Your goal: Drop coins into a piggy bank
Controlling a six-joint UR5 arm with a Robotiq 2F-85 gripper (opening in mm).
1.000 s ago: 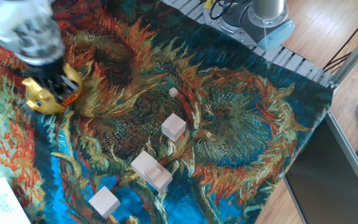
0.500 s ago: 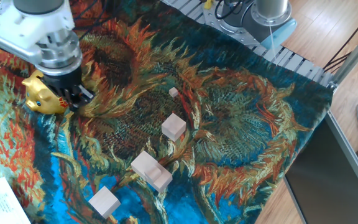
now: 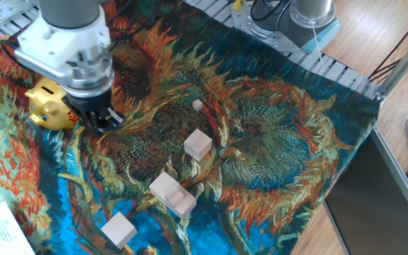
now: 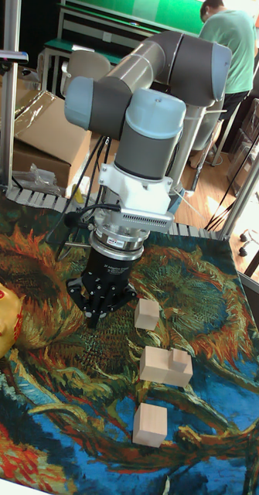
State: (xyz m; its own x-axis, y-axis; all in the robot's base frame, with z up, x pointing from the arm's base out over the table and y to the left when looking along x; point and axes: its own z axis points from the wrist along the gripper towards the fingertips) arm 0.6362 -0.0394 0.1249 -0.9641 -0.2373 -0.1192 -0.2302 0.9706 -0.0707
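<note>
The gold piggy bank (image 3: pixel 48 108) with red markings stands on the sunflower-patterned cloth at the left; in the tall fixed view the piggy bank (image 4: pixel 1 319) shows only partly at the left edge. My gripper (image 3: pixel 103 120) hangs just right of it, low over the cloth and clear of the pig. In the tall fixed view the gripper (image 4: pixel 100 308) points down with its black fingers together, closed, and nothing shows between them. No coins are visible in either view.
Pale wooden blocks lie right of the gripper: a small one (image 3: pixel 197 105), a cube (image 3: pixel 198 144), a joined pair (image 3: pixel 172 193) and a cube near the front (image 3: pixel 118 230). The cloth's right edge (image 3: pixel 360 152) drops off beside a metal frame. White paper (image 3: pixel 2 234) lies front left.
The gripper has moved right and slightly down, from directly over the piggy bank to beside it. The pig, hidden in part before, is still partly hidden by the gripper. The blocks have not moved.
</note>
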